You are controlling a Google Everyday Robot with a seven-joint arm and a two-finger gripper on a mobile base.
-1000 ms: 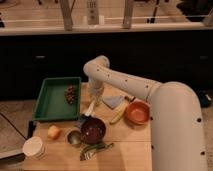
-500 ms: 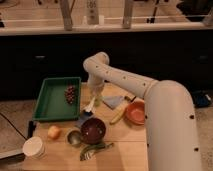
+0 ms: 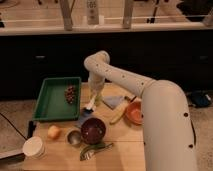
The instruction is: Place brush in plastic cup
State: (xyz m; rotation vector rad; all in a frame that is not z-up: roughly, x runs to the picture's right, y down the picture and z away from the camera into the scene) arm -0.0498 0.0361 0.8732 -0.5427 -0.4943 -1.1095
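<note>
In the one camera view, the arm (image 3: 125, 80) reaches in from 4 o'clock, bends high over the back of the table (image 3: 125, 152) and drops its wrist straight down, so the gripper (image 3: 92, 102) hangs over the middle of the table, just to the 3 o'clock side of the green tray (image 3: 50, 102). A second ago it was at about the same height. Half a second ago the elbow had risen, and now the gripper has moved a little across the table without rising or sinking much. The brush (image 3: 89, 106) has come along: the gripper is pinching its white handle, with the dark end slanting down toward 7 o'clock, clear of the table as far as we can judge. The plastic cup (image 3: 83, 119) stands just below that tip, at 7 o'clock from the gripper and touching or nearly touching the maroon bowl at the bowl's 11 o'clock. The metal cup (image 3: 74, 137), further toward 7 o'clock, and the banana (image 3: 117, 116), at 4 o'clock, have not moved. For the task we read this as pick-up done and carry nearly done — what remains is a short descent into a small mouth, and the bowl beside it is the likely place for a miss
</note>
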